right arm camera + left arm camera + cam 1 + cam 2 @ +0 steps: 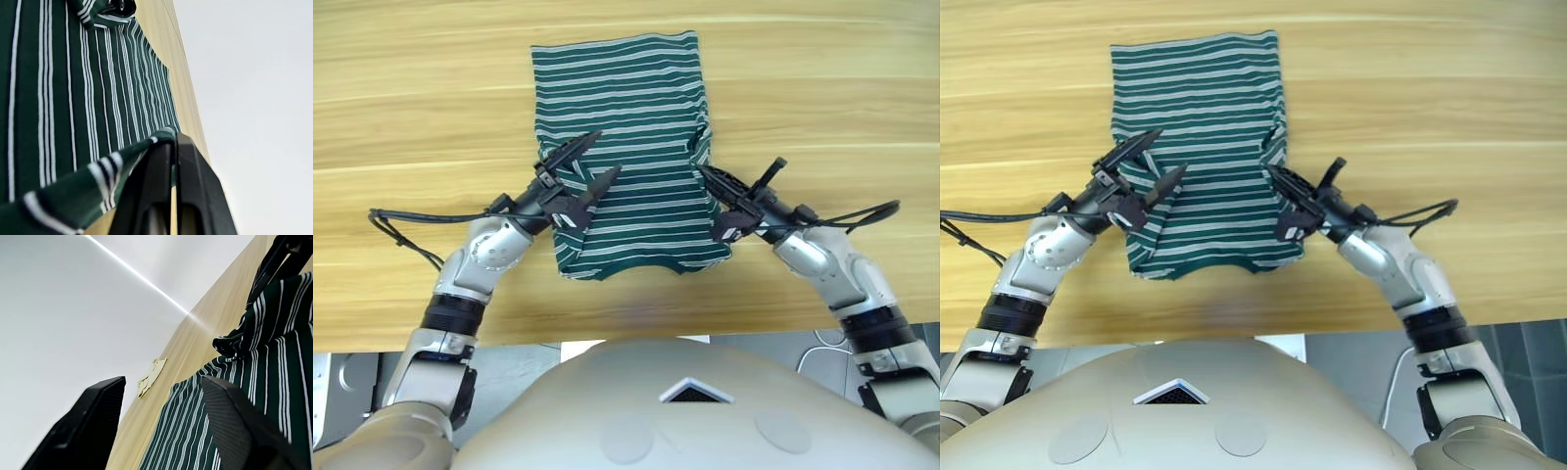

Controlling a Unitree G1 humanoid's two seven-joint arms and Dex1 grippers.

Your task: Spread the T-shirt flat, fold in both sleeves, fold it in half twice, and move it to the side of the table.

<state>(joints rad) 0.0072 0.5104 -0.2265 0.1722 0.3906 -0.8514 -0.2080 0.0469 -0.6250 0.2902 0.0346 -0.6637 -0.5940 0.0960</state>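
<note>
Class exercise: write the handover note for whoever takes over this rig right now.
Left gripper: open, over the T-shirt's left edge.
Right gripper: shut on the T-shirt's right edge.
T-shirt: lies lengthwise at the middle of the table.
Done: spread out; left sleeve appears folded in.
To do: right sleeve, both half folds, then move it to the table's side.

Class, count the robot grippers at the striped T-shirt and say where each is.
2. The left gripper sits over the left edge of the T-shirt, jaws open; the right gripper is at its right edge, jaws shut on cloth.
</note>
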